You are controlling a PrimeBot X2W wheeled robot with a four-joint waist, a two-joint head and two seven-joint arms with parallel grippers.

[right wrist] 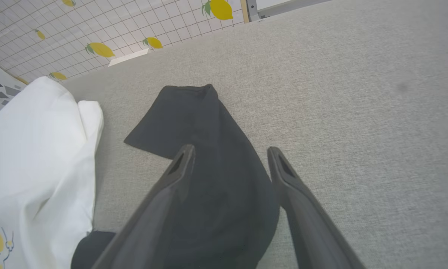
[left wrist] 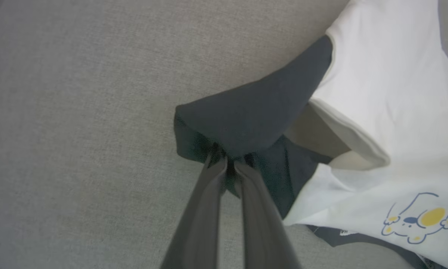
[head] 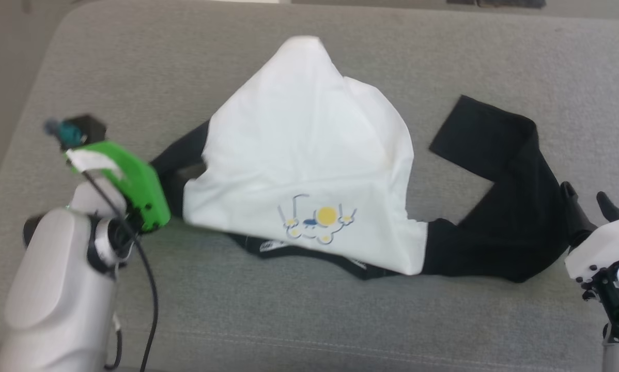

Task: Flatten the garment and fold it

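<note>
The garment (head: 309, 155) lies crumpled on a grey cushion, its white body bunched into a peak and the cartoon print (head: 320, 219) facing up near the front. My left gripper (head: 172, 178) is shut on the edge of the left black sleeve (left wrist: 254, 116), and in the left wrist view its fingertips (left wrist: 229, 162) pinch the dark fabric. The right black sleeve (head: 506, 181) runs to the right, then bends back up and to the left. My right gripper (head: 586, 195) stands open at that sleeve's bend; in the right wrist view the gripper (right wrist: 230, 150) has its fingers straddling the sleeve (right wrist: 194, 112).
The grey cushion (head: 340, 320) spreads wide around the garment, with a rounded edge at the far left. A tiled wall with lemon prints (right wrist: 97, 30) stands beyond the cushion. A black cable (head: 149, 289) hangs from my left arm.
</note>
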